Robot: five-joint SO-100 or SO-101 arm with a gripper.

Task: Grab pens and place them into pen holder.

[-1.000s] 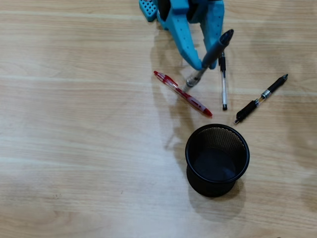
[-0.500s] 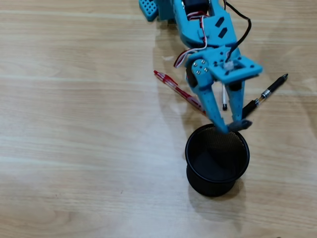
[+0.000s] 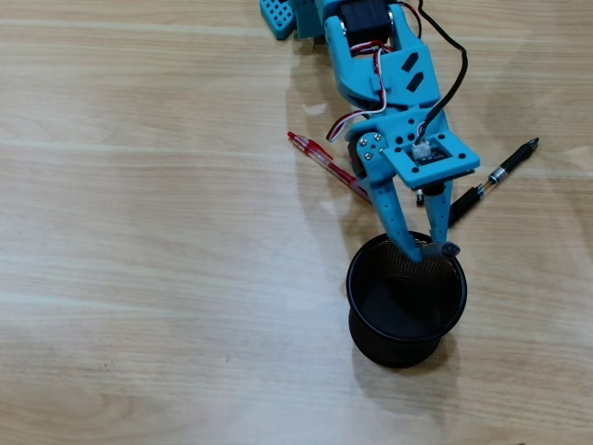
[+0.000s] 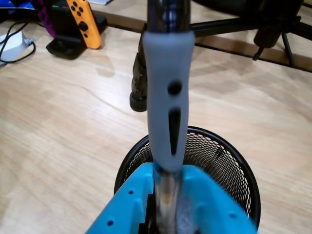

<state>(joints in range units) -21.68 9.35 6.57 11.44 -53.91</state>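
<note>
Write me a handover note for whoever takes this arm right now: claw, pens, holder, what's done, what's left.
Claw: shut on the grey-and-clear pen, held upright at the far rim of the pen holder in the overhead view; not yet released.
Pen holder: upright on the table, looks empty inside.
Red-and-clear pen: on the table up-left of the holder, partly under the arm.
Black pen with silver band: on the table up-right of the holder.
A fourth pen is mostly hidden under the arm; only a dark tip shows.
Done: no pen in the holder yet.
Left: drop this pen, then fetch the others.
</note>
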